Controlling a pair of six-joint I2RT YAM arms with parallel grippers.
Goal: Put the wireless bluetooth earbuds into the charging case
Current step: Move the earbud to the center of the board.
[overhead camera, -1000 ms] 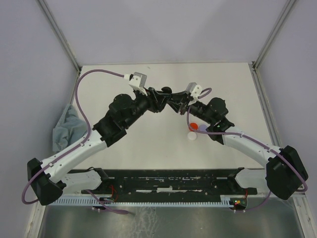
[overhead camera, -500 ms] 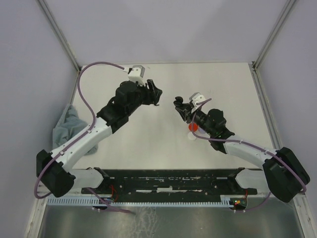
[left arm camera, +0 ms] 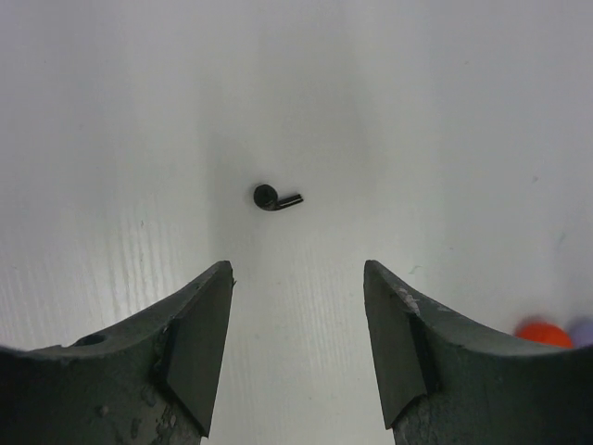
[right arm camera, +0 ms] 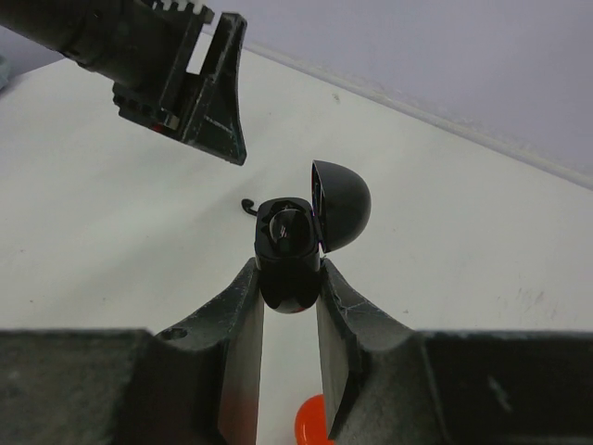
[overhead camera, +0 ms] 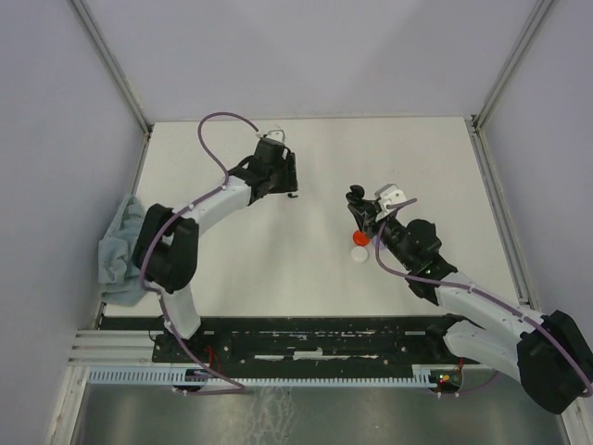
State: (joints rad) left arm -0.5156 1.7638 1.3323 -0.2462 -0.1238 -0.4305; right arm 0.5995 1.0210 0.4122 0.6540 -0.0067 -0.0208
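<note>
Tabletop scene with two robot arms over a white table. The right gripper is clamped tight on a round black plastic charging case, held upright with its domed hinged lid swung open. One tiny black stemmed plastic earbud lies loose on the table just ahead of the left gripper, whose jaws stand partly spread and hold nothing.

The task looks unfinished: the case is open and ready, but this earbud is not yet picked up or seated. Whether the glossy well inside the case already holds another bud cannot be made out.

A round red case and a round white case sit by the right arm. The left wrist view cuts the red one off. A crumpled grey-blue cloth lies at the table's left edge.
</note>
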